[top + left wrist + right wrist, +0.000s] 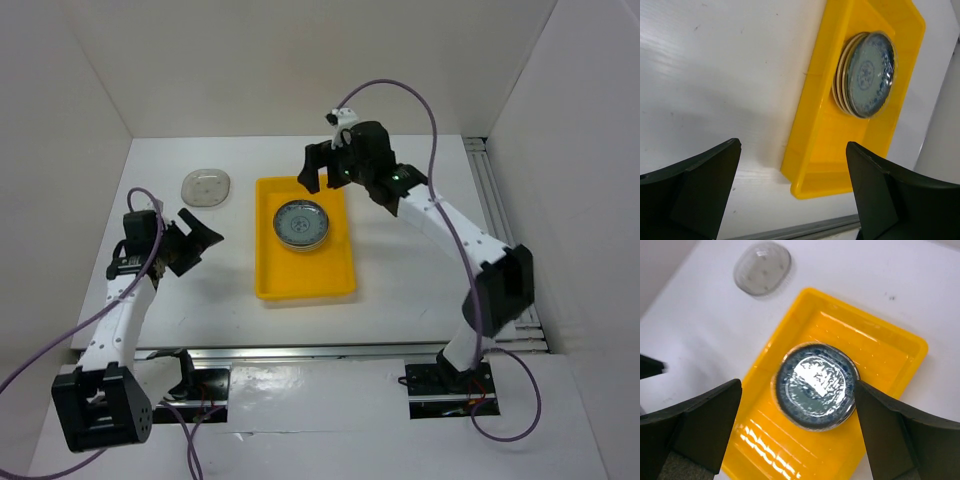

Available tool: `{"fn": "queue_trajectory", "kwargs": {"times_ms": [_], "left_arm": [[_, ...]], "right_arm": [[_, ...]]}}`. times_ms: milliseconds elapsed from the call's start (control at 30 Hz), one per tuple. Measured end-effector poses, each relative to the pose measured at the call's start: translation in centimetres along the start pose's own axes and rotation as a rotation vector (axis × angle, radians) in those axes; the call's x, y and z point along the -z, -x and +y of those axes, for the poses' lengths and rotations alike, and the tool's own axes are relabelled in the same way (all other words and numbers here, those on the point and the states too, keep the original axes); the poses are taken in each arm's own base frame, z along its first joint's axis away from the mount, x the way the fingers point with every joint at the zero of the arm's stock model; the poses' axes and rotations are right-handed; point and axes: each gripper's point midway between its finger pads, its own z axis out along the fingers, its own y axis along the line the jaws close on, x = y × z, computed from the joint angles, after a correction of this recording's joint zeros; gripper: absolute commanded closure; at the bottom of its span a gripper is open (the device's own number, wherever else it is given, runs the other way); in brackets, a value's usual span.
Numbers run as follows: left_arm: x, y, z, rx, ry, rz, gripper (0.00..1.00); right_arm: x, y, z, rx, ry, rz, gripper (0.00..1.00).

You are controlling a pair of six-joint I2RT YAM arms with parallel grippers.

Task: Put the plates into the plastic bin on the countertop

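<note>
The yellow plastic bin (305, 285) lies mid-table and holds a stack of plates with a blue-patterned plate (301, 223) on top. The stack also shows in the left wrist view (867, 75) and the right wrist view (816, 386). A clear glass plate (206, 186) lies on the white countertop left of the bin's far end, also in the right wrist view (762, 268). My right gripper (320, 172) is open and empty, above the bin's far end. My left gripper (200, 238) is open and empty, left of the bin.
White walls close in the table on three sides. A metal rail (505, 215) runs along the right edge, another along the near edge (300, 352). Purple cables hang from both arms.
</note>
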Motion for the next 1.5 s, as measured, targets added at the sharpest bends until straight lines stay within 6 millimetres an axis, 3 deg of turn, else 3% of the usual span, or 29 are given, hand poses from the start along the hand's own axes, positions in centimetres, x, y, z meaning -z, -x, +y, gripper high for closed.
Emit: {"fn": "queue_trajectory", "kwargs": {"times_ms": [100,200,267,367,467,533,733,833,867,1000,1067,1233,1300,1500], "left_arm": [[-2.7,-0.9,2.0,0.131,0.039,0.013,0.0],[-5.7,-1.7,4.6,0.27,0.1,0.009,0.0],[-7.4,-2.2,6.5,0.368,0.141,-0.011,0.0],[-9.5,-1.5,8.1,0.464,0.164,-0.08,0.0],[-11.3,1.2,7.8,0.514,0.116,-0.181,0.0],[-12.7,3.0,7.7,0.539,0.099,-0.221,0.04],[-18.8,9.7,6.5,0.59,0.053,-0.297,0.18],[-21.0,11.9,6.2,0.611,0.042,-0.31,0.27],[-21.4,12.2,6.2,0.62,0.043,-0.311,0.29],[-22.0,12.2,7.2,0.657,0.106,-0.305,0.63],[-22.3,11.9,7.7,0.671,0.133,-0.299,0.65],[-22.8,12.1,8.1,0.697,0.166,-0.29,0.85],[-22.9,12.2,8.0,0.701,0.17,-0.288,1.0],[-22.6,12.3,7.6,0.694,0.173,-0.27,1.0]], "right_arm": [[5.0,1.9,2.5,0.005,0.02,-0.119,0.0],[8.7,0.4,4.1,-0.017,0.057,-0.166,0.0],[9.6,-2.0,4.7,-0.034,0.078,-0.165,0.0],[9.6,-7.5,5.0,-0.061,0.089,-0.071,0.0],[9.4,-11.6,4.8,-0.079,0.085,0.012,0.0],[9.6,-12.9,4.8,-0.089,0.086,0.034,0.0],[10.2,-12.5,5.4,-0.093,0.114,0.004,0.0],[10.1,-12.5,5.8,-0.09,0.134,-0.005,0.0],[10.1,-12.6,5.9,-0.09,0.139,-0.005,0.0],[10.1,-13.1,6.2,-0.092,0.158,0.007,0.0],[10.1,-13.1,6.3,-0.091,0.163,0.007,0.0],[10.1,-13.1,6.4,-0.091,0.171,0.009,0.0],[10.2,-13.0,6.4,-0.09,0.173,0.008,0.0],[10.6,-12.6,6.2,-0.086,0.157,-0.01,0.0]]}}
